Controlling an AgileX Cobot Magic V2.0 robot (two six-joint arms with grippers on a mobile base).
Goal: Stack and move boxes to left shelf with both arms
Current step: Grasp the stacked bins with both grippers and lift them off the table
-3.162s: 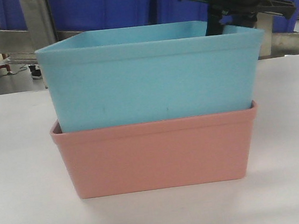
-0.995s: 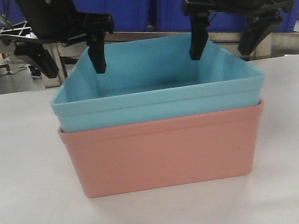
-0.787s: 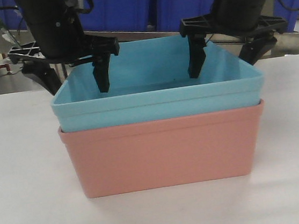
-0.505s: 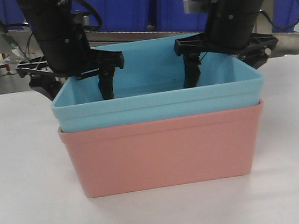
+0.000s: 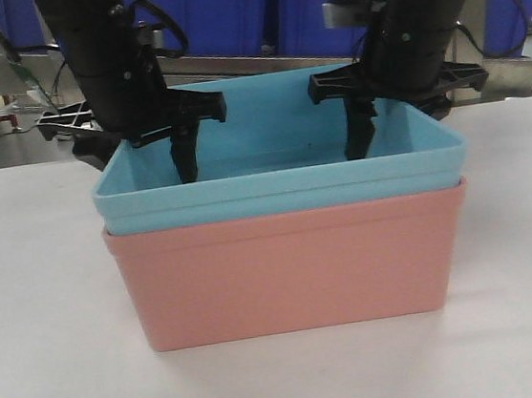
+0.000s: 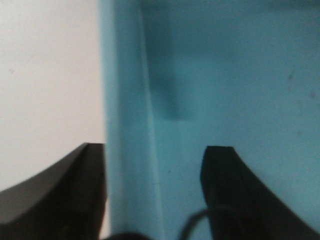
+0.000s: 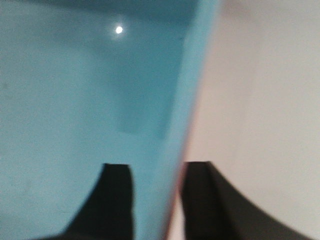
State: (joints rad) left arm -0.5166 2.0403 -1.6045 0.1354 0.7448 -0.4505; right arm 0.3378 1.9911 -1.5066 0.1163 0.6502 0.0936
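On the desk (image 5: pixel 58 396), near its middle, sit our two boxes. The blue box (image 5: pixel 283 183) is tucked down inside the pink box (image 5: pixel 294 273), so only its top band shows above the pink rim. The stacking looks done, and the lifting has not begun.

We think these boxes are light, because they are thin plastic and the blue one looks empty. The walls seem stiff enough to keep their shape, but a thin wall may bend if we squeeze hard. The plastic is smooth, so it could slip. The best place to hold is the rim at the two short ends, one arm at each end. We should pinch both rims together if we can, or the blue box might lift out and leave the pink one behind.

Our left fingers (image 5: pixel 184 155) are spread apart and hold nothing. One finger hangs inside the blue box and the other is outside, with the left end wall between them. The left wrist view shows the outer finger just beside the wall and the inner one apart from it.

Our right fingers (image 5: pixel 359 136) look open too, one on each side of the right end wall and both close to it. We cannot tell if they touch it.
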